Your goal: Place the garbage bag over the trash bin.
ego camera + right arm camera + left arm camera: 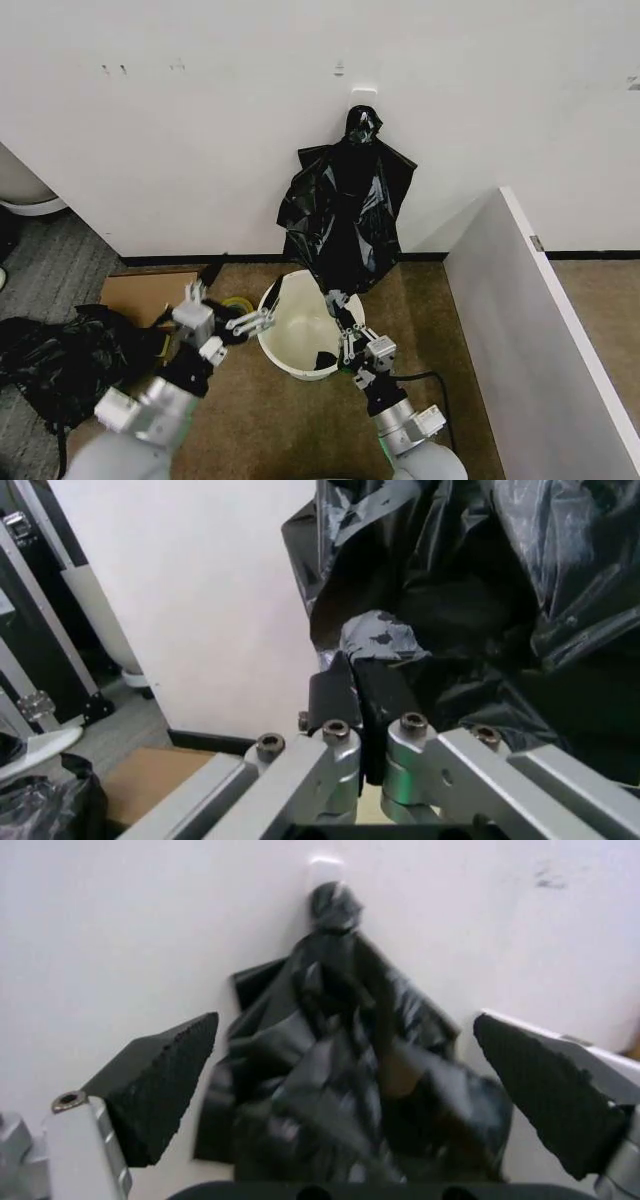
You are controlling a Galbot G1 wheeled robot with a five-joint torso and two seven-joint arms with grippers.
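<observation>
Scanning the head view from the left, we are seeing a lumpy black heap [62, 360] on the floor, a flat cardboard box [148, 296] and a yellow tape roll [238, 305], then the trash bin [297, 340] standing upright below a bunch of black bags [345, 215] hanging from a wall hook [362, 96]. We are holding the left gripper [236, 303] beside the bin's rim with its jaws spread wide and empty; the left wrist view is framing the bunch [350, 1072] between its pads [165, 1080]. We are keeping the right gripper [338, 318] over the bin, and the right wrist view is showing its fingers [335, 697] pinched together on a fold of the garbage bag [375, 641] at the bunch's lower edge.
</observation>
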